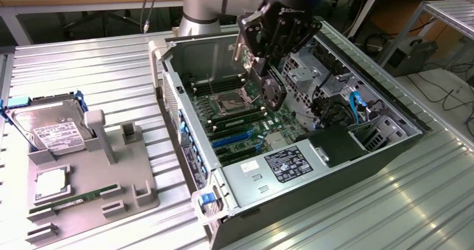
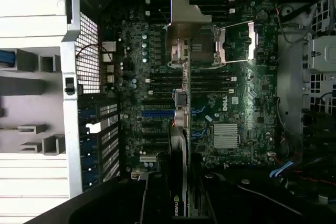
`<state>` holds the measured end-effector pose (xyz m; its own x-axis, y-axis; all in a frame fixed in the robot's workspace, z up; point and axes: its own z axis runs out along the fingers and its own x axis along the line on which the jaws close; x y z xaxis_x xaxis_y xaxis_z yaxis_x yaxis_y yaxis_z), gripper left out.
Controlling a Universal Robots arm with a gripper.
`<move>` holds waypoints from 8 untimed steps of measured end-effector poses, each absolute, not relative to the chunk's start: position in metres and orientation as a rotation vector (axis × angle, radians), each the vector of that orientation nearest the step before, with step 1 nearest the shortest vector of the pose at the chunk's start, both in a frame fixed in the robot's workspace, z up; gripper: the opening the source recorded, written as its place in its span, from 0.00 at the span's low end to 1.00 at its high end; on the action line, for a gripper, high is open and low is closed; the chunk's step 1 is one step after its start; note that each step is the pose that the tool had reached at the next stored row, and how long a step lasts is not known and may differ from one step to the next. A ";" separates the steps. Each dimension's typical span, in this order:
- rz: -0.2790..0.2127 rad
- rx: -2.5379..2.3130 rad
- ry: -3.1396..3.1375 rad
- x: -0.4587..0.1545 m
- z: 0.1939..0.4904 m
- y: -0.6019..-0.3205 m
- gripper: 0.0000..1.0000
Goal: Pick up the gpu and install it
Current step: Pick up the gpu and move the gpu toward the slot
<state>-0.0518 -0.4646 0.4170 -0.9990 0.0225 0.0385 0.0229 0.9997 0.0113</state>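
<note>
Directly beneath my gripper (image 1: 265,68), whose jaws are part-closed on it, the gpu (image 1: 270,93) hangs over the motherboard (image 1: 238,125): pickup done, seating in a slot judged outstanding.

Open PC case (image 1: 172,103) lies on its side on ribbed metal surface (image 1: 89,61), mid exterior view. Inside: mobo (image 1: 238,119) w/ CPU socket (image 1: 226,103). Blue slots (image 1: 231,140) at socket's 6 o'clock, PSU (image 1: 285,164) w/ white label at mobo's 5 o'clock, blue cable (image 1: 356,106) at 3 o'clock. Grey holder tray (image 1: 92,172) near case, at its 8 o'clock. On tray: silver HDD (image 1: 48,129) tilted in slot at 11 o'clock, CPU chip (image 1: 50,183) at HDD's 6 o'clock, green RAM stick (image 1: 74,199) just beside chip. Wrist view: silver heatsink (image 2: 227,135) on mobo near Dell logo (image 2: 223,106).
</note>
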 end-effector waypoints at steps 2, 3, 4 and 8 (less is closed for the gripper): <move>-0.017 -0.035 -3.103 -0.042 0.413 -0.462 0.26; -0.017 -0.035 -3.103 -0.035 0.410 -0.461 0.26; -0.017 -0.034 -3.103 -0.031 0.407 -0.460 0.26; -0.017 -0.034 -3.103 -0.029 0.400 -0.460 0.26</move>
